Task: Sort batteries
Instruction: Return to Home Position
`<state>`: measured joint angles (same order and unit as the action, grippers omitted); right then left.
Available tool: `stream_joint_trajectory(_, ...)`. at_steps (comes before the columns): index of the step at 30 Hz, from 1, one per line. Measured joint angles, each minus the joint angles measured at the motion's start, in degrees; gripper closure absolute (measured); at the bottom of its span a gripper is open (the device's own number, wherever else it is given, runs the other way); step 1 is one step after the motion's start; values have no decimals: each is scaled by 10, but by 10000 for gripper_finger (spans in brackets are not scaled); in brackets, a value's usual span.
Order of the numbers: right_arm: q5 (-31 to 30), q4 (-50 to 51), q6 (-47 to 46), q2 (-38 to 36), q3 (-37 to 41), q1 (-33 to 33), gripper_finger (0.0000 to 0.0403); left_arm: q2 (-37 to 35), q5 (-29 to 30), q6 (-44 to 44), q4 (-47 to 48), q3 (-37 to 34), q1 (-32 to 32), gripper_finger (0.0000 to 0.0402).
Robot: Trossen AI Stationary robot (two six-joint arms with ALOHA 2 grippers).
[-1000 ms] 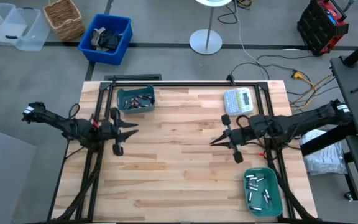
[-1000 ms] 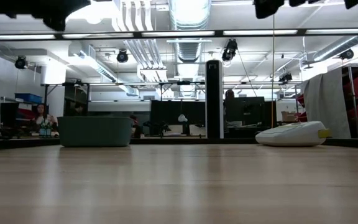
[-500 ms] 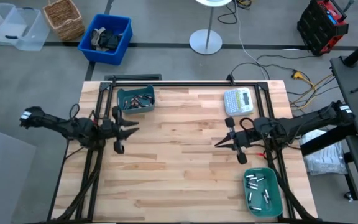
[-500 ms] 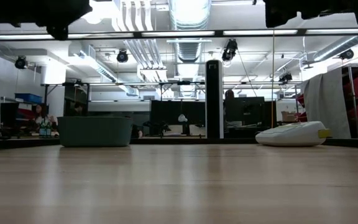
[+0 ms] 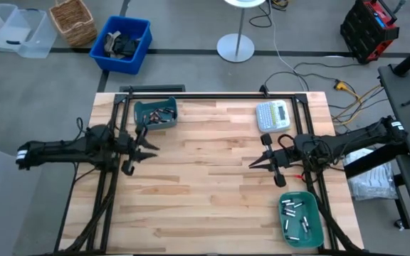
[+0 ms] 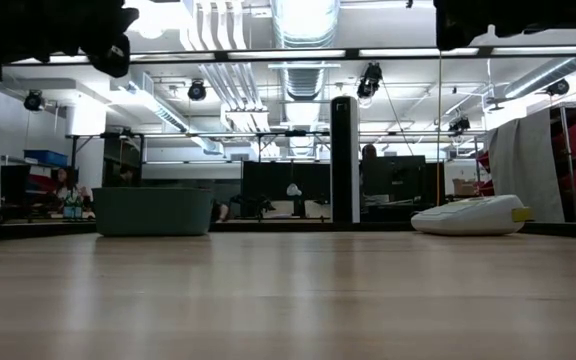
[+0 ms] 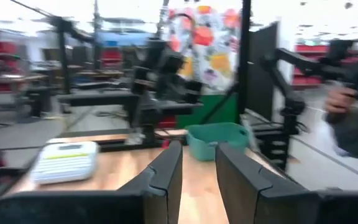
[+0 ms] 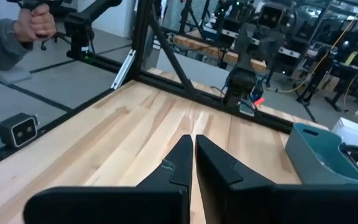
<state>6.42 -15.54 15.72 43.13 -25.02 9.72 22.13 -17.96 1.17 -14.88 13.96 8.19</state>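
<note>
Low view: bin hides batteries; L+R end effectors cropped.

From above, the batteries in the far bin are too small to count. At table height its wall hides them, and my left arm and right arm are dark shapes cut by the top edge. My left wrist view is blurred; what may be a sleeve runs off its edge.

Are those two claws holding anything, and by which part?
Nothing is held. The left gripper is open with an empty gap; the right gripper is shut on nothing.
</note>
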Motion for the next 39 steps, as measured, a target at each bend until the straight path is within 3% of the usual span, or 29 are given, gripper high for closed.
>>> stream_joint_trajectory(2, 0, -1, -8, 1, 5, 0, 390, 0, -2, 2, 0, -6, -25, 324)
stream_joint_trajectory(4, 0, 0, -8, 1, 10, 0, 390, 0, 35, -1, -7, -13, -62, 324)
stream_joint_trajectory(9, -4, -2, -8, 0, 14, 0, 390, 4, 192, -29, -42, -34, -191, 324)
stream_joint_trajectory(12, -4, -2, -7, 0, 14, 0, 390, -5, 318, -53, -33, -45, -254, 324)
stream_joint_trajectory(14, -4, -2, -7, 0, 14, 0, 390, -15, 351, -68, -37, -45, -276, 324)
stream_joint_trajectory(19, -4, -2, -10, 0, 14, 0, 390, -69, 329, -75, 11, -44, -282, 324)
stream_joint_trajectory(27, -4, -2, -8, 0, 14, 0, 390, -218, 310, -70, 145, -35, -281, 324)
stream_joint_trajectory(35, -5, -7, -6, -3, 22, -3, 390, -218, 308, -60, 164, -41, -280, 324)
stream_joint_trajectory(39, -4, -70, -5, -6, 54, -7, 390, -221, 305, -60, 154, -53, -280, 324)
